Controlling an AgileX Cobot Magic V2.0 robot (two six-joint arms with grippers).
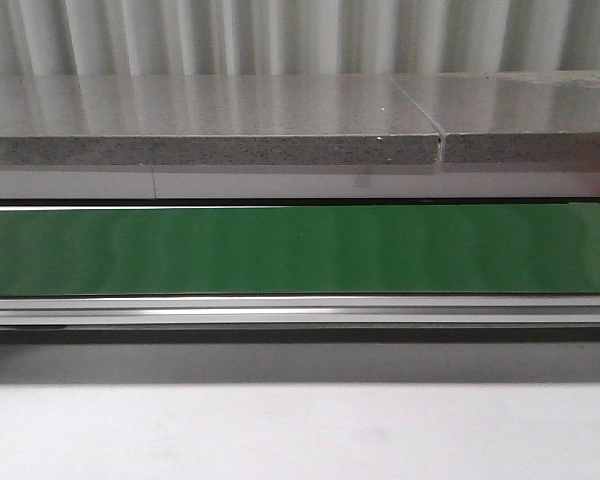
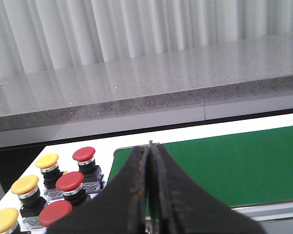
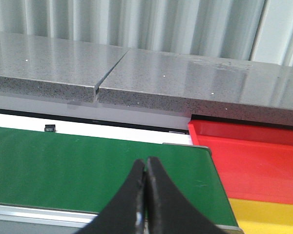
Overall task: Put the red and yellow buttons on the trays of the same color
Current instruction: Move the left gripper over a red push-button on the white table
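In the left wrist view, red buttons (image 2: 83,154) (image 2: 70,181) (image 2: 55,212) and yellow buttons (image 2: 47,161) (image 2: 24,185) (image 2: 3,220) stand on black bases on the white surface beside the end of the green belt (image 2: 234,165). My left gripper (image 2: 148,148) is shut and empty, over the belt's end, beside the buttons. In the right wrist view, the red tray (image 3: 254,161) and the yellow tray (image 3: 268,214) lie past the other end of the belt (image 3: 88,165). My right gripper (image 3: 146,163) is shut and empty above the belt. Neither gripper shows in the front view.
The green belt (image 1: 300,250) runs across the front view with a metal rail (image 1: 300,310) along its near side. A grey speckled stone counter (image 1: 210,125) stands behind it, with a white corrugated wall (image 1: 300,35) at the back.
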